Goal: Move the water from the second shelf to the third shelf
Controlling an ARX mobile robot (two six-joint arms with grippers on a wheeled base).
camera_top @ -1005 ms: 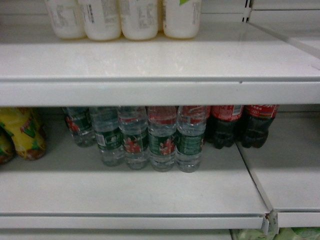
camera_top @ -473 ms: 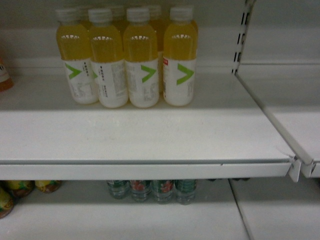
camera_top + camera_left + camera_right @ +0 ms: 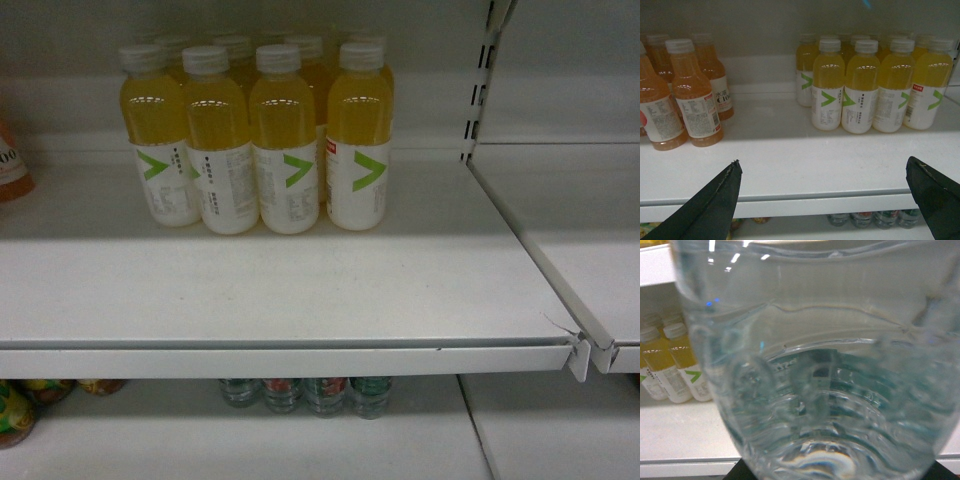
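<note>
A clear ribbed bottle of water [image 3: 815, 365] fills almost the whole right wrist view, with green label showing through it. My right gripper [image 3: 837, 472] is shut on it; only dark finger corners show at the bottom edge. In the head view neither gripper shows. More water bottles [image 3: 305, 395] stand on the lower shelf [image 3: 150, 430], only their bases visible under the upper shelf [image 3: 300, 290]. My left gripper [image 3: 822, 165] hangs open and empty in front of the upper shelf's edge [image 3: 805, 197].
Several yellow drink bottles [image 3: 285, 150] with white labels stand at the back middle of the upper shelf. Orange drink bottles [image 3: 695, 100] stand to their left. A slotted upright [image 3: 480, 80] and a neighbouring shelf [image 3: 580, 220] bound the right side.
The head view has risen from the lower shelf with the water bottles to the upper shelf with the yellow bottles. Only the water bottles' bases remain in view.
</note>
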